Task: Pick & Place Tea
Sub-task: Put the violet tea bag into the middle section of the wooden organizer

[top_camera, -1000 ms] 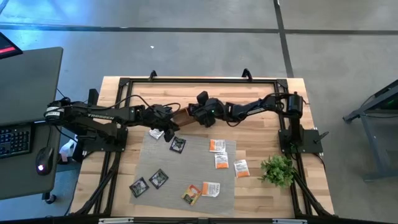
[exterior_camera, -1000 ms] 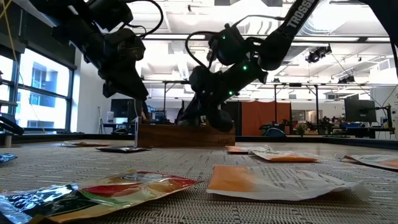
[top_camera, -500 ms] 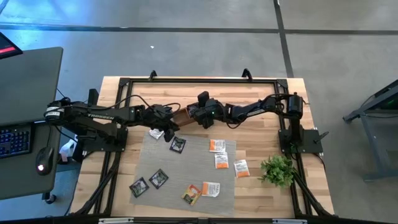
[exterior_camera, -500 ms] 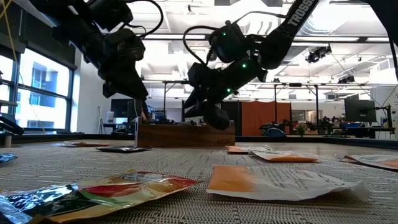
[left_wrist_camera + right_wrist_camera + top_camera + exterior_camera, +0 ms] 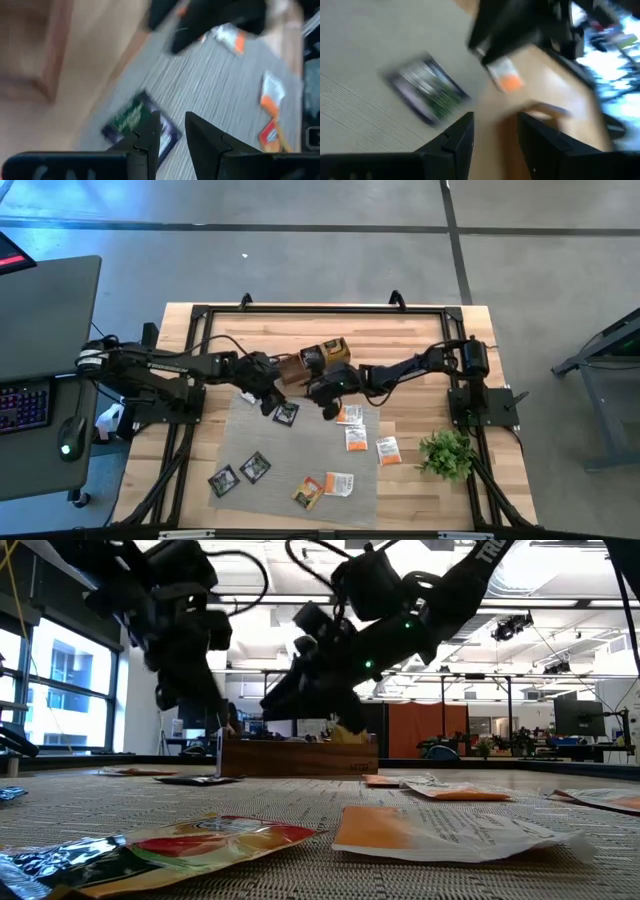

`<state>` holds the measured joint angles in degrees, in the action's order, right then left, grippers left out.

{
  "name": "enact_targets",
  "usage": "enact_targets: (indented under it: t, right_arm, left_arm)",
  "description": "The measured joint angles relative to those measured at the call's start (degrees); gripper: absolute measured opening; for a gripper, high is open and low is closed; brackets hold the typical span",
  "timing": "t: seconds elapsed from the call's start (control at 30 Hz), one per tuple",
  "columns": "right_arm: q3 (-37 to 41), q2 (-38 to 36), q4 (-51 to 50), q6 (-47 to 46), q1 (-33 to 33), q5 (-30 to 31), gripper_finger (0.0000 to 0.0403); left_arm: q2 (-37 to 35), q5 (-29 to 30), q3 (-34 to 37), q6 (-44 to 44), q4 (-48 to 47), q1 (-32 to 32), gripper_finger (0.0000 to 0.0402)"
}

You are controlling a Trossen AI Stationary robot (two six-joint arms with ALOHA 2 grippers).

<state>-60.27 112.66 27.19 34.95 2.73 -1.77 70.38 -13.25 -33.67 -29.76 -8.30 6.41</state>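
Tea sachets lie spread on a grey mat (image 5: 300, 455): a black one (image 5: 286, 413), white-and-orange ones (image 5: 349, 414), and others nearer the front. More tea (image 5: 335, 348) sits in a wooden box (image 5: 292, 366) beyond the mat's far edge. My left gripper (image 5: 264, 396) hovers at the mat's far left corner. It is open by a narrow gap (image 5: 172, 116), just short of the black sachet (image 5: 140, 124). My right gripper (image 5: 328, 402) hangs above the mat's far edge, open and holding nothing (image 5: 495, 120). In the right wrist view a white-and-orange sachet (image 5: 505, 77) shows below my left gripper.
A small green plant (image 5: 447, 452) stands at the table's right, near the right arm's base. The black frame rail (image 5: 320, 308) runs along the far edge. A desk with a keyboard (image 5: 25, 405) stands left of the table. Bare wood shows right of the box.
My right gripper has drawn back from the wooden box toward the table's near edge, now over the mat's far edge. Sachets now show in the box where it stood. My left gripper has shifted slightly toward the near edge.
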Motion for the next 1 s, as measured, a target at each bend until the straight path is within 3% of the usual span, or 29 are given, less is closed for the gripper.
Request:
enact_targets:
  t: [0.1,0.23,0.37,0.63,0.83,1.0]
  right_arm:
    - [0.0,-0.02,-0.42,-13.32,-0.35,-4.63,0.0146]
    - [-0.02,-0.02,-2.02,-34.77,-0.22,-5.03,0.0146]
    - [-0.02,-0.02,-2.55,-45.44,-0.93,-4.61,0.0145]
    - [-0.02,-0.02,-3.13,-48.65,-6.08,8.97,0.0144]
    - [-0.13,2.07,-1.66,-54.39,-6.52,8.82,0.0144]
    - [-3.64,7.8,-1.2,-53.74,-6.54,8.87,0.0144]
  left_arm:
    - [2.16,0.85,0.02,-1.48,-0.1,-2.15,0.009]
    - [4.01,2.21,0.02,-3.08,-0.42,-6.69,0.009]
    - [4.56,4.92,0.02,-1.07,-1.71,-12.65,0.009]
    - [4.56,23.52,0.02,-5.11,-4.44,-24.96,0.009]
    - [6.38,30.66,0.0,-9.51,-5.48,-28.32,0.009]
    - [10.18,31.88,-0.07,-12.63,-5.29,-28.17,0.009]
